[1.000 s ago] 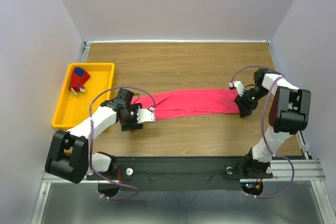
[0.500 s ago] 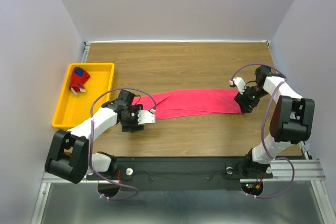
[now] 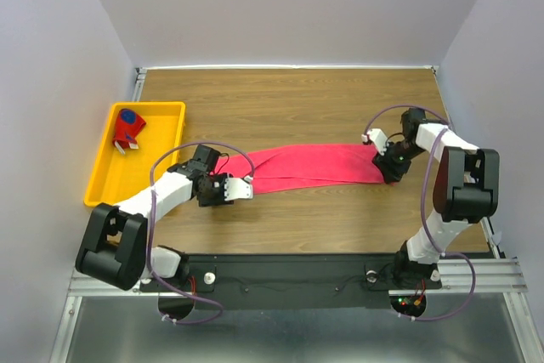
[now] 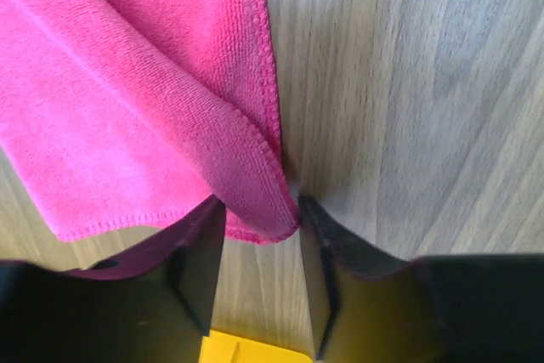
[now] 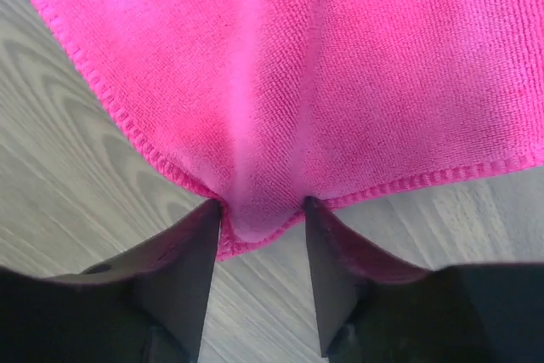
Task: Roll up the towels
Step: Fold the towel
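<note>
The plain pink-red towel (image 3: 314, 165) lies stretched in a long band across the middle of the wooden table. My left gripper (image 3: 231, 186) is at its left end; in the left wrist view its jaws (image 4: 259, 210) are closing on a folded corner of the pink towel (image 4: 127, 125). At the right end my right gripper (image 3: 387, 169) is closing on the hem; the right wrist view shows the pink towel (image 5: 297, 65) puckered between the jaws of this gripper (image 5: 262, 210). The patterned red and navy towel (image 3: 129, 127) sits rolled in the yellow tray.
The yellow tray (image 3: 127, 178) stands at the table's left edge, close to the left arm. White walls close in the table on the left, the back and the right. Bare wood (image 3: 289, 108) lies behind the pink towel.
The left jaws have narrowed onto the towel's folded corner. The right gripper has moved slightly left and back along the towel's right end. The towel has stayed stretched.
</note>
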`<action>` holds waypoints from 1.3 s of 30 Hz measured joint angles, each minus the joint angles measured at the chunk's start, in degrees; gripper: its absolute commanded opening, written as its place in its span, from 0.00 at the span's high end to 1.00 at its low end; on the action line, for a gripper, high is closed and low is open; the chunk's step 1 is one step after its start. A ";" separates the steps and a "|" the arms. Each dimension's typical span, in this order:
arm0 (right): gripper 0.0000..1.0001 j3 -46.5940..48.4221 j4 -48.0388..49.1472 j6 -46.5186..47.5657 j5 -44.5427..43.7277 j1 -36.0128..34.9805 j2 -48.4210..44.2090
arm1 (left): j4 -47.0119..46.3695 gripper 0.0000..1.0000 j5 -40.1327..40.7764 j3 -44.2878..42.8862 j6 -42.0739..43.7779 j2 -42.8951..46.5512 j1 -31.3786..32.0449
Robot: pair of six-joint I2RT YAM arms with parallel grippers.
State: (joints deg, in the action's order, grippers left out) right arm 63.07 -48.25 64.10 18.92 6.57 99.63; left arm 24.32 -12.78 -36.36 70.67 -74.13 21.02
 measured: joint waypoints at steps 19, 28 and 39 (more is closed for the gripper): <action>0.99 0.17 2.64 -0.31 -3.80 2.89 0.50 | -2.03 1.00 4.24 1.88 4.02 2.69 -2.43; 0.99 4.26 -4.44 0.50 -0.46 6.88 0.50 | 0.55 1.00 1.07 -1.73 4.70 4.26 -6.27; 1.00 32.15 -9.38 -5.20 6.99 8.81 5.64 | -3.06 1.00 -2.21 -19.61 -2.25 -2.49 -8.76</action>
State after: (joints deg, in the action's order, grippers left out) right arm 95.22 -57.63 58.89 25.91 15.38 105.27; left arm 21.26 -14.98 -55.96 68.42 -76.62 12.25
